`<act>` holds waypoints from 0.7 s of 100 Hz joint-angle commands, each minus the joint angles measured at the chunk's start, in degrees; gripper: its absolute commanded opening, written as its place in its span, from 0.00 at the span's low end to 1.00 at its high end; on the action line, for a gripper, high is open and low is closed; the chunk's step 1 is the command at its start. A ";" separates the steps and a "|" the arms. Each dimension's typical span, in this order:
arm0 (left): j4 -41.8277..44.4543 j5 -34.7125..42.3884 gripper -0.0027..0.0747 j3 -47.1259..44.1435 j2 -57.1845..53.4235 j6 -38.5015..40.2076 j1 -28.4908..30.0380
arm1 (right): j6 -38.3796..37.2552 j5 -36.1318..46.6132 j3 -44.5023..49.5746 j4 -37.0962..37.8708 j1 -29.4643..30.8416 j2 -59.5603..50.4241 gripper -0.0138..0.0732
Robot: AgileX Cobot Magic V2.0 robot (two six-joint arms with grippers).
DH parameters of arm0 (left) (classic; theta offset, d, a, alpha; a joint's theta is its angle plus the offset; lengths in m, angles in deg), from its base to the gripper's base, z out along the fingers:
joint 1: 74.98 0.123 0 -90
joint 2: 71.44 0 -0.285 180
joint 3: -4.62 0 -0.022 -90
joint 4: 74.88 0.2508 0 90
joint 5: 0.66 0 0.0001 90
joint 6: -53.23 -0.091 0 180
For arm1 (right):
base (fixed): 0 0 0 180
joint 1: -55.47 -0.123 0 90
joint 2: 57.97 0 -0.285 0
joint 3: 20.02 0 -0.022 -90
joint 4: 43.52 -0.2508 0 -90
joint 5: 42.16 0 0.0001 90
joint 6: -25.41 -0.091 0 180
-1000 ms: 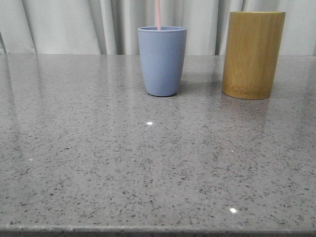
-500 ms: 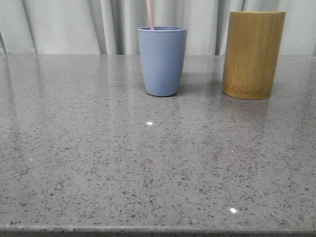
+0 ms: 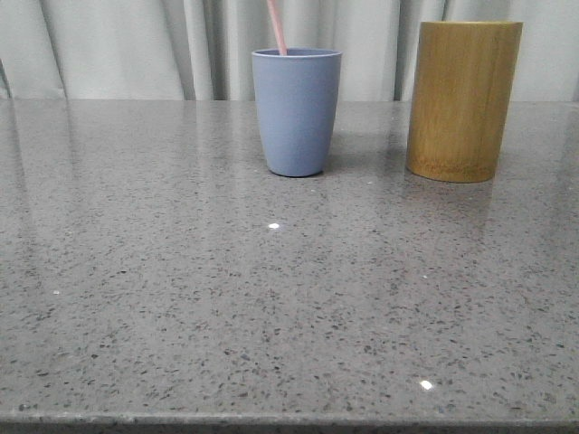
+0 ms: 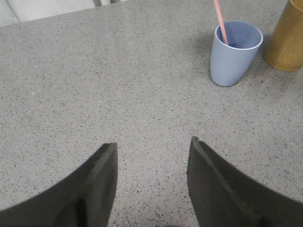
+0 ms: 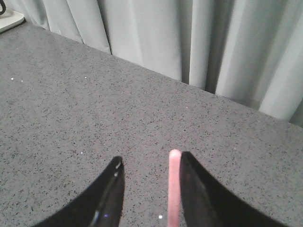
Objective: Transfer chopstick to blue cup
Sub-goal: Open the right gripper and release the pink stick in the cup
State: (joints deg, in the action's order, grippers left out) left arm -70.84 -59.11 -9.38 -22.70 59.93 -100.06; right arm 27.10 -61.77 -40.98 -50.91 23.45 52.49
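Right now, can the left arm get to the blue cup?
Probably yes. The left gripper is open over bare table, and nothing lies between it and the blue cup. The chopstick leaning in the cup and the bamboo holder just beside it leave little room.

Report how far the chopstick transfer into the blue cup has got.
Mostly done: the pink chopstick already stands inside the blue cup, leaning on its rim, away from the bamboo holder. In hand: the right claw is open around the stick's top end, which lies against one finger, so the release looks under way. Left: pull the right claw clear. The left claw is open and empty over the table.
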 commanded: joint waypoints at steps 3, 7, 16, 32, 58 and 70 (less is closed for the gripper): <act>-0.11 4.20 0.47 1.36 0.04 0.74 -0.40 | 0.52 3.49 -1.76 0.59 0.25 -4.29 0.53; 0.11 4.30 0.47 1.36 0.04 0.74 -0.40 | 0.52 3.05 -1.76 1.02 0.32 -4.90 0.53; 0.35 4.30 0.47 1.36 0.04 0.74 -0.40 | 0.52 0.54 -1.76 2.53 0.62 -6.48 0.53; 0.75 4.30 0.47 1.36 0.04 0.74 -0.40 | 0.52 -5.54 -1.76 5.13 1.32 -9.14 0.53; 1.19 5.18 0.47 1.36 0.04 0.74 -0.40 | 0.47 -5.30 6.28 5.27 1.76 -17.32 0.52; 1.19 6.00 0.47 1.36 0.04 0.74 -0.40 | 0.47 -1.05 14.09 5.27 1.76 -23.24 0.52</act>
State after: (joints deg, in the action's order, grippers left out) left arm -69.96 -57.97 -9.38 -22.70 59.93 -100.06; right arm 27.10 -69.82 -29.79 -46.22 24.82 35.65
